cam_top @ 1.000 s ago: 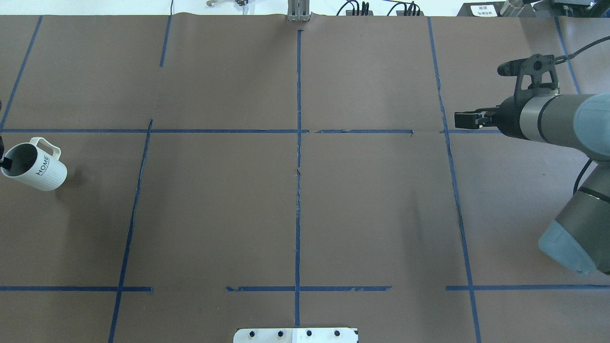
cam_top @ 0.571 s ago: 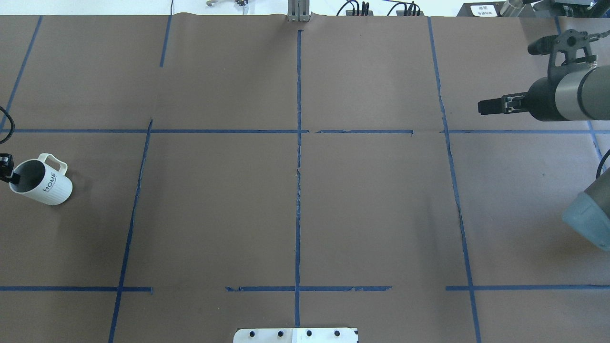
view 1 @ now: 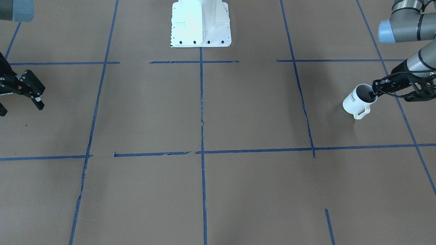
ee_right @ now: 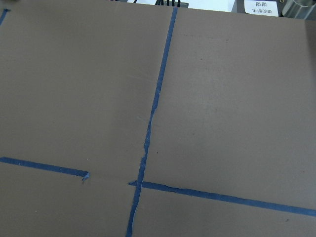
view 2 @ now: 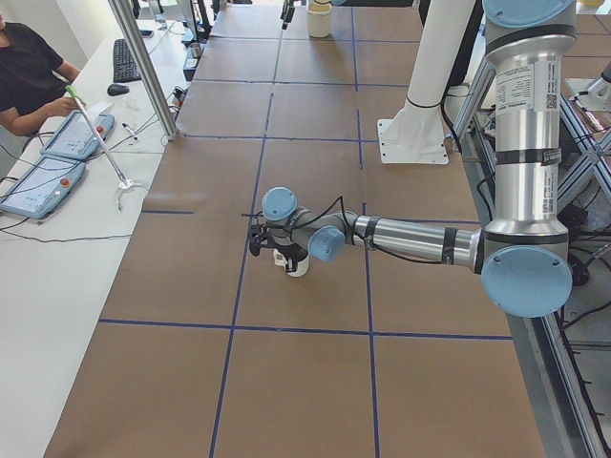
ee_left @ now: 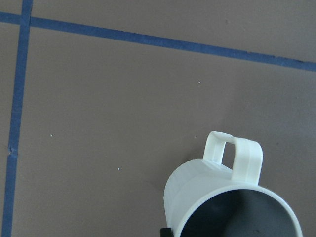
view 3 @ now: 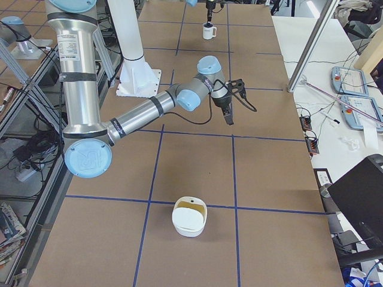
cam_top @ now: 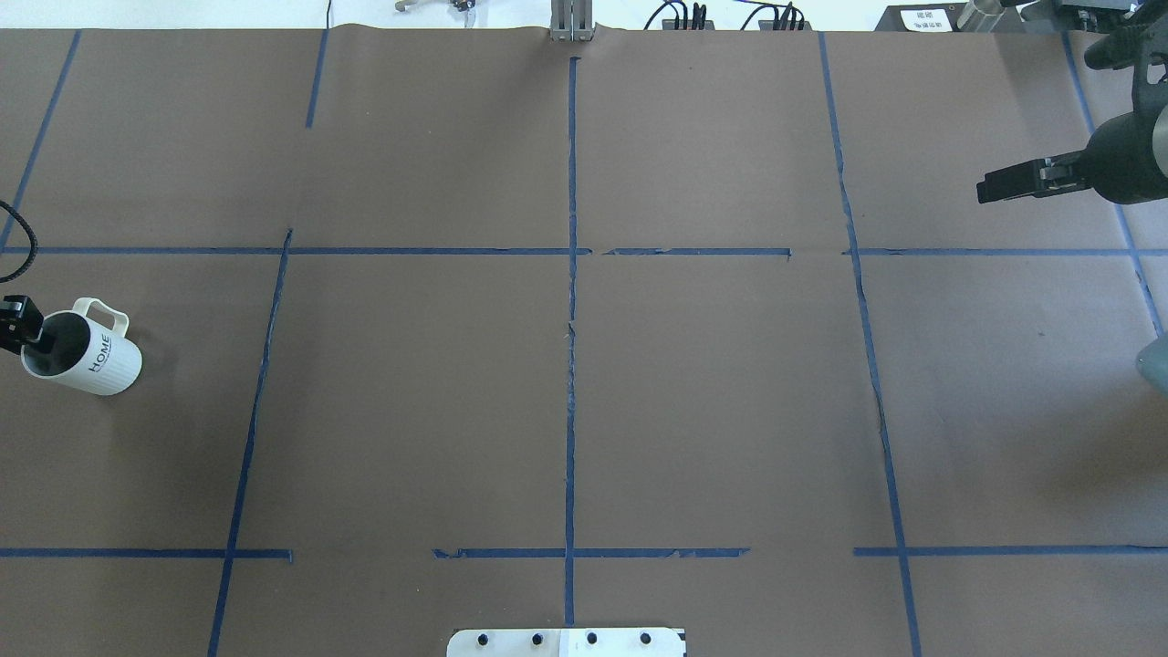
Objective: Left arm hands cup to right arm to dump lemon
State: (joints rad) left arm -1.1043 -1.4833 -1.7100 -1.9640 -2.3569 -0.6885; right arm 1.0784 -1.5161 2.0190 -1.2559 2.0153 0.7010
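The cup (cam_top: 89, 358), an off-white mug with "HOME" on its side, stands upright on the table at the far left. My left gripper (cam_top: 27, 338) is opening at its rim, with one finger inside the mouth. The front-facing view shows the same, the left gripper (view 1: 374, 92) at the cup (view 1: 356, 102). The left wrist view looks into the cup (ee_left: 217, 197); what shows of its grey inside holds nothing. The lemon is out of view. My right gripper (view 1: 19, 106) stands open and holds nothing, far across the table at the right gripper's (cam_top: 990, 192) side edge.
A white bowl (view 3: 190, 219) with something brownish inside stands at the table's right end. The robot's white base plate (view 1: 201, 25) sits at the robot's side of the table. Blue tape lines cross the brown table cover. A person sits at tablets (view 2: 57, 153) beyond the far edge.
My right arm has drawn back toward the right edge and away from the robot. The left gripper has shifted the cup slightly toward the robot and inward.
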